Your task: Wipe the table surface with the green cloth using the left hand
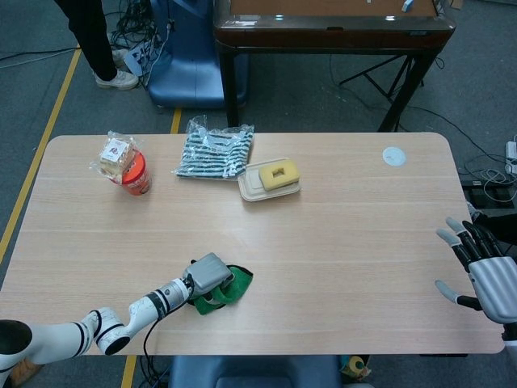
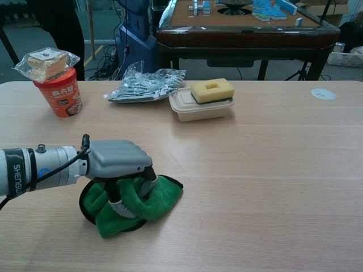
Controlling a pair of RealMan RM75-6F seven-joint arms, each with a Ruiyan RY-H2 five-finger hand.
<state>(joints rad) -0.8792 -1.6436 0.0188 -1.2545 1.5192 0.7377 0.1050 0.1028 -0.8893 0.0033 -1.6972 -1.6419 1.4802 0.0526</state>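
Observation:
The green cloth [image 1: 229,288] [image 2: 148,202] lies bunched on the wooden table [image 1: 339,234] [image 2: 266,170] near its front edge, left of centre. My left hand [image 1: 208,273] [image 2: 116,160] presses down on it from above, with fingers curled into the folds and gripping the cloth. The cloth's left, right and front parts show from under the hand. My right hand [image 1: 485,271] hovers at the table's right edge in the head view, fingers spread and holding nothing; the chest view does not show it.
At the back left stands a red cup [image 1: 136,176] [image 2: 59,97] with a wrapped snack on top. A striped plastic bag [image 1: 214,150] [image 2: 144,84] and a beige container [image 1: 258,187] [image 2: 195,107] bearing a yellow sponge [image 1: 278,174] [image 2: 212,90] lie at back centre. A white disc [image 1: 393,156] [image 2: 323,94] lies at back right.

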